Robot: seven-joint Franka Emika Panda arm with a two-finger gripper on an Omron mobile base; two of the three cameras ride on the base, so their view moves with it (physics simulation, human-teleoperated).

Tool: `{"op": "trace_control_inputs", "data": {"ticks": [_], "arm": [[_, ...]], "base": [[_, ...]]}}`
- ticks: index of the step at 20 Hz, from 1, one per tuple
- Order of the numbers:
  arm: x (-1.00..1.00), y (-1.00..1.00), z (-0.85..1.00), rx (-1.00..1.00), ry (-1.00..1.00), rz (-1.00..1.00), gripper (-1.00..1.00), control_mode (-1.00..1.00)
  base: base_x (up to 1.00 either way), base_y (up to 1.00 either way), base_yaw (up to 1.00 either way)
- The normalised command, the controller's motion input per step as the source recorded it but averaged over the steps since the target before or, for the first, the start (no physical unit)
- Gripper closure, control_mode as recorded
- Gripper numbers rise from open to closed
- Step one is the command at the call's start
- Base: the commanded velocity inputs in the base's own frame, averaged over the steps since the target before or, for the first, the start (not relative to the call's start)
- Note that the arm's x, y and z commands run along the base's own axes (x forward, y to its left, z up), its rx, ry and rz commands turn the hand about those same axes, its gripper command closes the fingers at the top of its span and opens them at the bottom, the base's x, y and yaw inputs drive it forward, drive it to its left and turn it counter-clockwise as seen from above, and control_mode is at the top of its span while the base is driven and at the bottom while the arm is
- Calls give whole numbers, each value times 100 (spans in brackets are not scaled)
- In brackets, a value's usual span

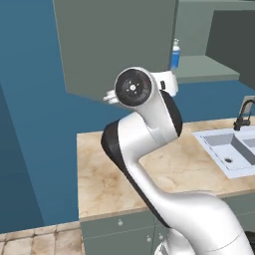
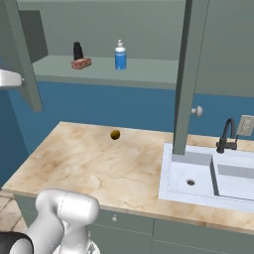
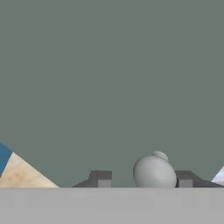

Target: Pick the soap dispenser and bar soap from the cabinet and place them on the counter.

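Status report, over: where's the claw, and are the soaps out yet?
Claw open at cabinet door's pale knob. Soap dispenser and bar soap on cabinet shelf. Black bottle behind the bar.

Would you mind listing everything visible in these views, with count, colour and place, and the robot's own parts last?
soap dispenser: one, blue with white pump top, upright on the cabinet shelf.
bar soap: one, pinkish-red, on the shelf left of the dispenser.
black bottle: one, black, right behind the bar soap.
ball: one, dark yellow, on the counter.
cabinet: one, grey-green, on the wall, doors swung open.
knob: one, pale, on the door, beside the right fingertip.
counter: one, beige marble.
sink: one, pale, set into the counter.
faucet: one, black, behind the sink.
gripper: one, dark fingertips, open, against the door face.
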Motion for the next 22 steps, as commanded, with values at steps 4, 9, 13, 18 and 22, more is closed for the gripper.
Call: {"op": "trace_control_inputs", "data": {"ticks": [4,9,13,18,22], "arm": [[-9,74,-22,-5,7,-4,-100,-100],[-9,30,-2,0,3,-3,-100,-100],[-22,5,0,0,0,-5,-100,-100],[-41,1,0,0,0,-3,-100,-100],[-59,5,7,0,-3,0,-100,-100]], "base": [[0,0,0],[0,0,0],[0,0,0],[0,0,0],[0,0,0]]}}
